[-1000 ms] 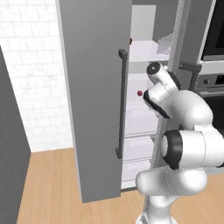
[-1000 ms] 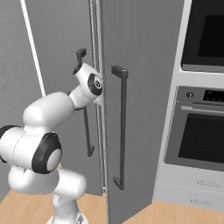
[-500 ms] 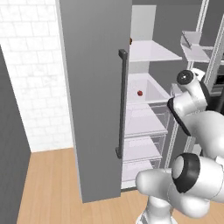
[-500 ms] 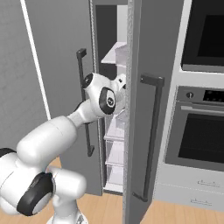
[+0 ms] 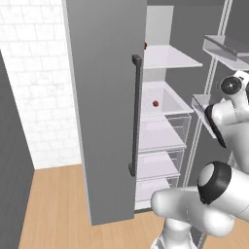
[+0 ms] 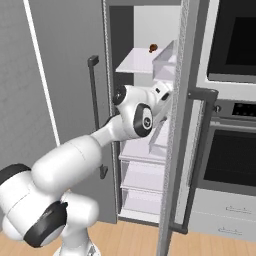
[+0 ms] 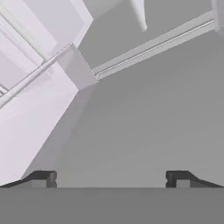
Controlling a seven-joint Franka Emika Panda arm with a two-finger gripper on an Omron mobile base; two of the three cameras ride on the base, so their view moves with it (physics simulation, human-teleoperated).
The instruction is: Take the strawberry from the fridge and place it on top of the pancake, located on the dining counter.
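The fridge (image 5: 104, 112) stands with its right door swung open – in the left base view the left door fills the middle of the picture, its dark bar handle (image 5: 135, 114) running down its edge, and the white shelves (image 5: 163, 102) show to the right of it. The strawberry (image 5: 155, 103) lies alone on the second shelf from the top, a small red dot at about 3 o'clock from the handle's middle, toward the front edge. On the top shelf a small dark reddish-brown thing (image 6: 152, 48) sits toward the left side; it is too small to name. Below the strawberry's shelf come clear drawers (image 5: 163, 133) and more white shelves.

In the right base view the arm reaches from 7 o'clock up into the gap between the doors, its wrist level with the middle shelves. The right door (image 6: 181, 125) stands edge-on just past the wrist, its bar handle (image 6: 199, 150) facing the black-fronted wall oven (image 6: 231, 125) at 3 o'clock.

In the hand view the tool (image 7: 111, 178) has its two dark fingertips (image 7: 43, 178) spread wide apart with nothing between them. It faces a plain grey panel, with white shelf edges at 10 o'clock.
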